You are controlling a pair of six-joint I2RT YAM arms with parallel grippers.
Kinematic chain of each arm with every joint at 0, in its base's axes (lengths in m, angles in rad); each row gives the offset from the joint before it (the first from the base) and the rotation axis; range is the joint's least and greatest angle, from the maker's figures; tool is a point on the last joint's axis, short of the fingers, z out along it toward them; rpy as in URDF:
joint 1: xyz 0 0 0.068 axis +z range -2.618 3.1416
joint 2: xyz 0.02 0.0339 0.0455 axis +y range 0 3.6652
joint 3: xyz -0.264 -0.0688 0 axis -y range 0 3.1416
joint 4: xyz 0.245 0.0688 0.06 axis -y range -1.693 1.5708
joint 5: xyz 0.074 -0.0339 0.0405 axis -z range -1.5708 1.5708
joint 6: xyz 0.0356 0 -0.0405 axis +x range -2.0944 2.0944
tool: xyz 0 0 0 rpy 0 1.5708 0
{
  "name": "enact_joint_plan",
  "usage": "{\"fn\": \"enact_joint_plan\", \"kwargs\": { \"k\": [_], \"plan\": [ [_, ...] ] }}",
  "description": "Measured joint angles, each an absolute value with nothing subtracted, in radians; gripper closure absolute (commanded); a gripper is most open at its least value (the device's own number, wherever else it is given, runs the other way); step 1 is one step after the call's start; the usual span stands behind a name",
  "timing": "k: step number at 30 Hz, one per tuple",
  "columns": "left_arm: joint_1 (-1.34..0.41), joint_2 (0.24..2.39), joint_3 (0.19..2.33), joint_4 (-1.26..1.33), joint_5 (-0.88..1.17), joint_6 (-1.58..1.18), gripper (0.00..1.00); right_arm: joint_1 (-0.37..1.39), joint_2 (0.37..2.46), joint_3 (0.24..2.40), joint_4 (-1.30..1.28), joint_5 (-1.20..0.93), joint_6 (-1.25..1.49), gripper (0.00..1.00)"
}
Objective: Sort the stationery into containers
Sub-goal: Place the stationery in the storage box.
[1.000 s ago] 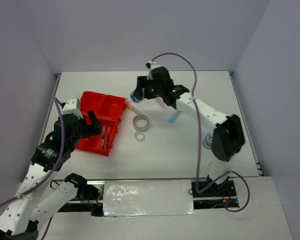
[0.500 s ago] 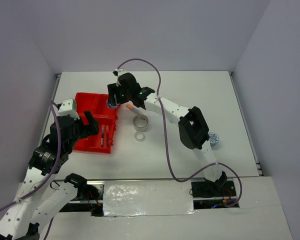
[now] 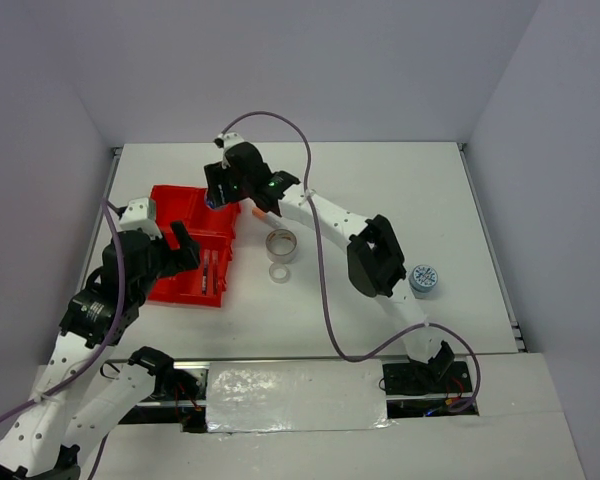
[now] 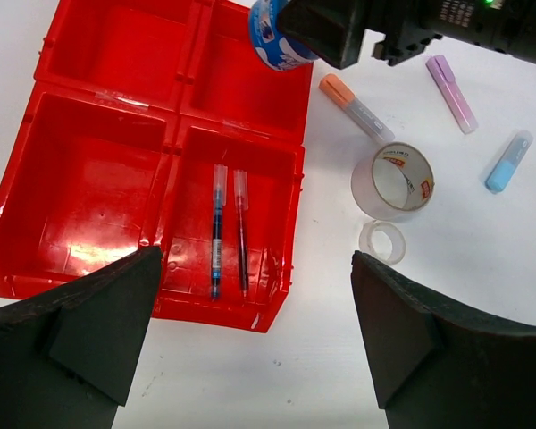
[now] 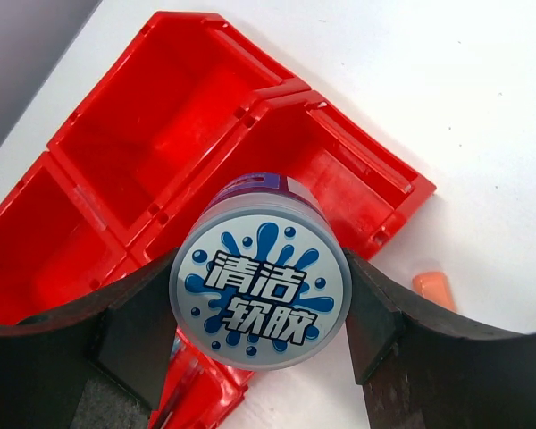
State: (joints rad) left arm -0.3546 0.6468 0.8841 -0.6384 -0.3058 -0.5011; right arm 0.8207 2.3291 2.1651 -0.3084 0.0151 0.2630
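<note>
One blue-white jar (image 5: 259,288) is pinched between the fingers of the right claw (image 5: 261,308). The claw has closed on the jar's sides and holds it aloft over the far right corner of the red tray (image 4: 98,192), printed face toward the wrist camera. In the tray's near right compartment a blue pen (image 4: 216,234) and a red pen (image 4: 241,237) lie side by side. The left claw (image 4: 255,268) hangs above the tray's near edge, fingers spread wide with nothing between them.

On the white counter (image 3: 400,185), just right of the tray, an orange-capped stick (image 4: 355,107) lies at a slant. Near it a large clear tape ring (image 4: 393,181) sits with its opening up, and a smaller ring (image 4: 381,241) lies close beside it. I can't tell whether the two touch. Further right are a pink stick (image 4: 453,94) and a light-blue stick (image 4: 507,163), apart from each other. A second blue-white jar (image 3: 423,280) sits alone near the right arm's elbow.
</note>
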Motion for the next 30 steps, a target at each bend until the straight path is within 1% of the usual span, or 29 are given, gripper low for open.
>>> {"fn": "enact_joint_plan", "kwargs": {
  "k": [5, 13, 17, 18, 19, 21, 22, 24, 26, 30],
  "plan": [
    [-0.354, 0.647, 0.879, -0.633, -0.295, -0.500, 0.01, 0.824, 2.389, 2.210, -0.324, 0.023, 0.245, 1.00],
    [-0.344, 0.653, 0.879, -0.627, -0.278, -0.500, 0.01, 0.858, 2.368, 2.040, -0.281, 0.090, 0.237, 1.00],
    [-0.342, 0.653, 0.879, -0.626, -0.274, -0.500, 0.01, 0.876, 2.366, 2.017, -0.296, 0.104, 0.234, 1.00],
    [-0.342, 0.653, 0.879, -0.626, -0.274, -0.500, 0.01, 0.878, 2.366, 2.020, -0.300, 0.102, 0.235, 0.97],
    [-0.342, 0.653, 0.879, -0.626, -0.274, -0.500, 0.01, 0.880, 2.366, 2.025, -0.304, 0.101, 0.236, 0.81],
    [-0.342, 0.653, 0.879, -0.626, -0.273, -0.500, 0.01, 0.881, 2.366, 2.041, -0.319, 0.099, 0.237, 0.61],
    [-0.342, 0.653, 0.879, -0.626, -0.272, -0.500, 0.01, 0.880, 2.366, 2.052, -0.327, 0.099, 0.237, 0.54],
    [-0.342, 0.653, 0.879, -0.625, -0.271, -0.499, 0.01, 0.880, 2.366, 2.070, -0.329, 0.096, 0.238, 0.51],
    [-0.342, 0.655, 0.879, -0.625, -0.270, -0.499, 0.01, 0.880, 2.366, 2.083, -0.326, 0.091, 0.242, 0.45],
    [-0.341, 0.658, 0.879, -0.623, -0.265, -0.498, 0.01, 0.879, 2.366, 2.100, -0.330, 0.081, 0.249, 0.37]
  ]
}}
